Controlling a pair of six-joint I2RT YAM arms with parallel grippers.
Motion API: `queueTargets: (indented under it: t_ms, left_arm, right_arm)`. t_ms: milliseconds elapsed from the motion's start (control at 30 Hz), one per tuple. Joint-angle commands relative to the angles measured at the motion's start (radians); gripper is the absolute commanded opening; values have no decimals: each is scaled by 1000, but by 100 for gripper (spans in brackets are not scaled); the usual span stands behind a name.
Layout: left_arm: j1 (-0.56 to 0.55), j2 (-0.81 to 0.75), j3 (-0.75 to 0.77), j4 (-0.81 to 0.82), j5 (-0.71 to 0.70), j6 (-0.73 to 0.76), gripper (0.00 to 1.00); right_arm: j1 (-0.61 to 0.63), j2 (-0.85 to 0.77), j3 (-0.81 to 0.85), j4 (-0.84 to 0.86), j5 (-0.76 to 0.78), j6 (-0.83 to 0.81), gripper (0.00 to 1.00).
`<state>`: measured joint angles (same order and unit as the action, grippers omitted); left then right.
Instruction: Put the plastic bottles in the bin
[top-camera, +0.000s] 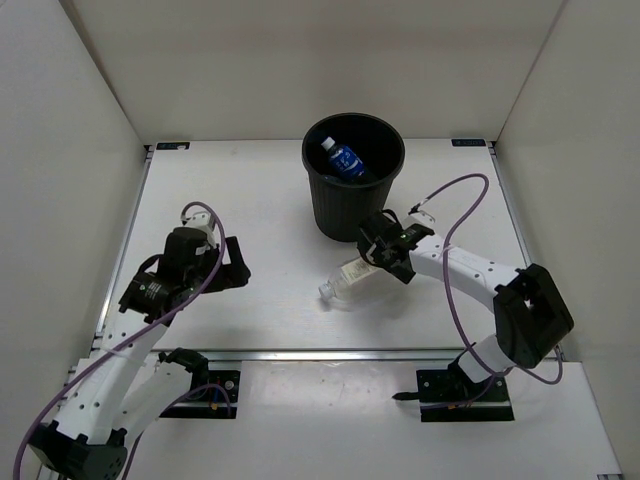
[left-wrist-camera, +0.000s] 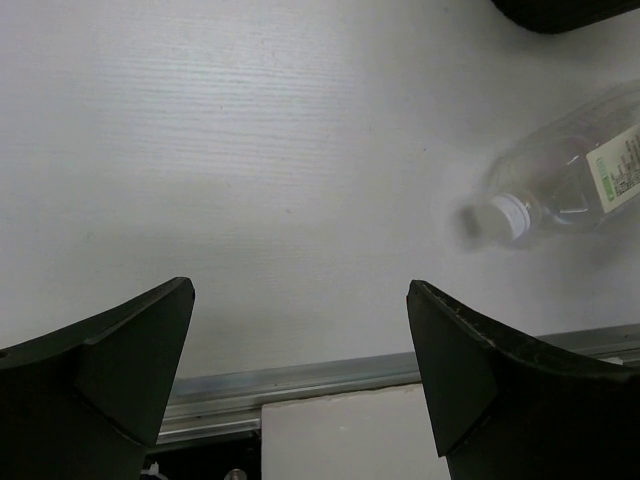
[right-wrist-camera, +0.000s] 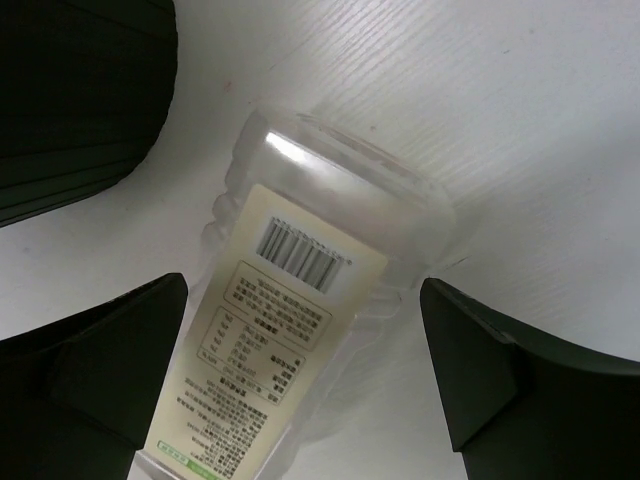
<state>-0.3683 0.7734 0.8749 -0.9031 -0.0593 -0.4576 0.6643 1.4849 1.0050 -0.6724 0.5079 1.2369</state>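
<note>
The black bin (top-camera: 340, 215) stands at the back centre, and a blue-label bottle (top-camera: 345, 160) lies inside it. A clear bottle with a cream label (top-camera: 348, 278) lies on its side on the table in front of the bin, cap toward the near left. My right gripper (top-camera: 376, 262) is open over its base end. In the right wrist view the bottle (right-wrist-camera: 290, 300) lies between the spread fingers of that gripper (right-wrist-camera: 302, 290), untouched. My left gripper (top-camera: 240, 265) is open and empty at the left; its wrist view shows the gripper (left-wrist-camera: 298, 287) with the bottle (left-wrist-camera: 570, 185) to its right. No green-label bottle shows.
The bin's wall (right-wrist-camera: 70, 90) is close at the left of the right wrist view, and its base (left-wrist-camera: 560, 10) is at the top right of the left wrist view. A metal rail (top-camera: 330, 352) runs along the table's near edge. White walls enclose the table.
</note>
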Motion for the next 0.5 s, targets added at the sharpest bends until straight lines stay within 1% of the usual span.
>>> queueTargets:
  t_ms: [0,133,267,333,367,400,433,467]
  left_arm:
    - [3,-19,-17,-3,42,-13,99]
    - [0,-17,-20,-7,42,-10,99]
    - [-3,-29,-11,-23,35,-16,98]
    - [-3,-31,-2,-29,32,-26,98]
    - [-3,-36,-5,-34,33,-26,98]
    - [-4,-36,1,-37,30,-29,99]
    - [-6,-36,-4,-33,30,-30,98]
    - [-6,-39,2,-33,32,-29,99]
  right_arm:
    - [-14,29,21,-4,28,49,99]
    - [-11,41,-8,17,24,62,99]
    - [-25,37,-48,62,8,61,94]
    - [-35,20,-66,71,-8,56,88]
    - [-37,9,-74,88,-12,49,83]
    - [-38,-3,-88,94,1,44,73]
    - [-40,-23,-92,97,0,32,68]
    - [-40,-34,-86,88,10,24,66]
